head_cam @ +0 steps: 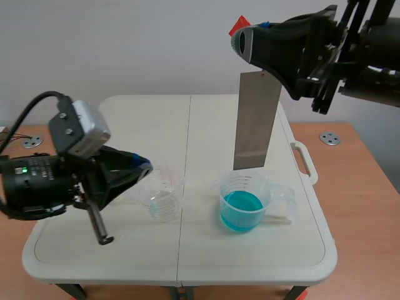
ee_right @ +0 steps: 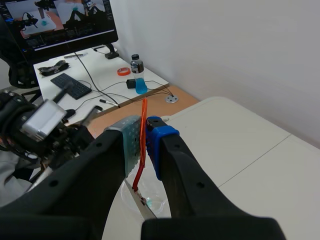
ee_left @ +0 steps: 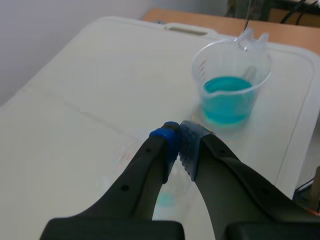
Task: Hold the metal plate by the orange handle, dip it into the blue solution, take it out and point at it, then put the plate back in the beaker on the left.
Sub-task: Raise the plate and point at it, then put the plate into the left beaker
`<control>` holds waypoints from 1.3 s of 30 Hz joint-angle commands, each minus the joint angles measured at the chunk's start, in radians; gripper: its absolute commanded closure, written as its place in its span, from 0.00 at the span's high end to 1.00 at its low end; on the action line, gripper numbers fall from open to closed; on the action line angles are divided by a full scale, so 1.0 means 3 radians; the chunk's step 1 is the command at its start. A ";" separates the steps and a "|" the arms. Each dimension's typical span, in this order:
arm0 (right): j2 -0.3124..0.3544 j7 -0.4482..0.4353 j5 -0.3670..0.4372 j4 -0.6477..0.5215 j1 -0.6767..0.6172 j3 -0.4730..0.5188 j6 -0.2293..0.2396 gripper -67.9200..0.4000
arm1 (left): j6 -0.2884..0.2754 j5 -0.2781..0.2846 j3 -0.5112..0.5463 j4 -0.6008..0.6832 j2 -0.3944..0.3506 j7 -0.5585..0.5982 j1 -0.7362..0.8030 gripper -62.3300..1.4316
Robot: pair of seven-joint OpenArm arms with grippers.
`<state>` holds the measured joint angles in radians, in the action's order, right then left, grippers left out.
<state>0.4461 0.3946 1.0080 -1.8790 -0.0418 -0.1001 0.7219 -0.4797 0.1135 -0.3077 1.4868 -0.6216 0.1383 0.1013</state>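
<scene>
A long grey metal plate (head_cam: 255, 120) hangs upright from my raised right gripper (head_cam: 245, 39), which is shut on its orange handle (ee_right: 142, 142). The plate's lower edge is just above the beaker of blue solution (head_cam: 242, 204), out of the liquid. In the right wrist view the handle is pinched between the pads and the plate's top edge (ee_right: 141, 204) shows below. My left gripper (head_cam: 142, 167) is shut on nothing, raised well over the table beside an empty clear beaker (head_cam: 164, 197). From the left wrist, the blue beaker (ee_left: 231, 91) stands ahead of the shut left gripper (ee_left: 178, 138).
The white folding table (head_cam: 156, 119) has a middle seam and a carry handle (head_cam: 302, 160) at its right edge. Brown desk top lies on both sides. The right wrist view shows a desk with a monitor (ee_right: 57, 22), keyboard and a bottle beyond the table.
</scene>
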 commanded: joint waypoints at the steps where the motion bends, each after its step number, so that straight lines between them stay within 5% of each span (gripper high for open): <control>1: 0.0034 -0.0052 0.0058 -0.0051 0.0094 0.0032 0.0000 0.02 | 0.0032 0.0117 0.0191 0.0144 -0.0155 0.0112 0.0244 0.07; 7: 0.0034 -0.0055 0.0058 -0.0051 0.0187 0.0025 -0.0086 0.02 | 0.0197 0.0295 0.1081 0.0267 -0.0514 0.0398 0.1278 0.07; 14: 0.0025 -0.0053 0.0057 -0.0023 0.0332 -0.0072 -0.0089 0.02 | 0.0675 0.0294 0.1834 0.0217 -0.0534 0.0445 0.2410 0.07; 22: -0.0050 -0.0052 0.0052 0.0028 0.0556 -0.0243 -0.0254 0.02 | 0.0819 0.0292 0.1854 -0.0123 -0.0361 0.0444 0.2995 0.07; 39: -0.0518 0.0057 -0.0233 0.0201 0.0996 -0.0664 -0.0375 0.02 | 0.0806 0.0253 0.1264 -0.0853 0.0304 0.0421 0.3009 0.07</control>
<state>0.2955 0.4252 0.9272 -1.8168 0.2291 -0.2958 0.6132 -0.2363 0.1871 0.0711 1.2247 -0.5350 0.2581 1.0107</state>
